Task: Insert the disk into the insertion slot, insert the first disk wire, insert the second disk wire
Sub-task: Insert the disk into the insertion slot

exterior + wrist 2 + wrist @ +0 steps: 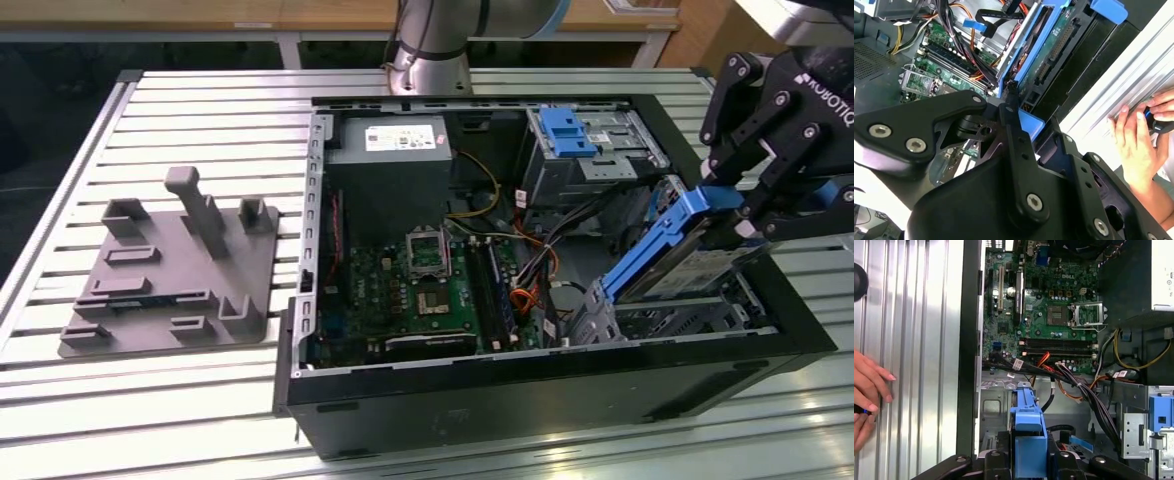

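Observation:
The disk (663,248), a silver drive in a bright blue frame, stands steeply tilted over the case's near corner at the exterior view's right. Its lower end sits at the mouth of the insertion slot (681,318), a low silver perforated cage. My gripper (731,205) is shut on the disk's raised handle end. In the second wrist view the disk (1046,47) slopes away from the gripper (1021,120). In the first wrist view the blue frame (1028,421) sits between my black fingers (999,460). Black and orange wires (1081,390) run loose beside the slot.
The open computer case (534,385) lies on a slatted metal table (200,400). Inside are a motherboard (414,290), a power supply (387,135) and a taller grey cage with a blue latch (574,135). A grey fixture plate (174,270) lies beside it. A person's hand (1139,140) rests on the table.

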Available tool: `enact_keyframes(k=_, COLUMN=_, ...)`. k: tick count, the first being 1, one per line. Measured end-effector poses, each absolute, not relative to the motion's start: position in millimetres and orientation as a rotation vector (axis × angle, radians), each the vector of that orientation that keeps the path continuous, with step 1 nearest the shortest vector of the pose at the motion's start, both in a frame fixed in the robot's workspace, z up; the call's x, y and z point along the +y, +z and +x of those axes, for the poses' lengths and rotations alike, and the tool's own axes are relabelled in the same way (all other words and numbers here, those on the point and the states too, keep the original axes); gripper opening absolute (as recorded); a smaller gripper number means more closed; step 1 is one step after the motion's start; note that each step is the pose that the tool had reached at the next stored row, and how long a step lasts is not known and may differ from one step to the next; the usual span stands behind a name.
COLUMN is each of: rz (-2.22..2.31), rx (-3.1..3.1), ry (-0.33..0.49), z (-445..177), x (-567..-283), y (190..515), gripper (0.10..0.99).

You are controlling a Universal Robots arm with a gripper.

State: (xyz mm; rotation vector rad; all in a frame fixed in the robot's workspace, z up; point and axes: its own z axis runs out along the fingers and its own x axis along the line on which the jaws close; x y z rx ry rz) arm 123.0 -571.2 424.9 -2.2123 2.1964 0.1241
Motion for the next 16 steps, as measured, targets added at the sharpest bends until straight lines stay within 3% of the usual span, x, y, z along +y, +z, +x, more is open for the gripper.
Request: enact_keyframes(k=16, rz=-2.212, rx=2.196, ry=0.124, z=123.0, x=-571.2, y=403.2, gripper=0.373)
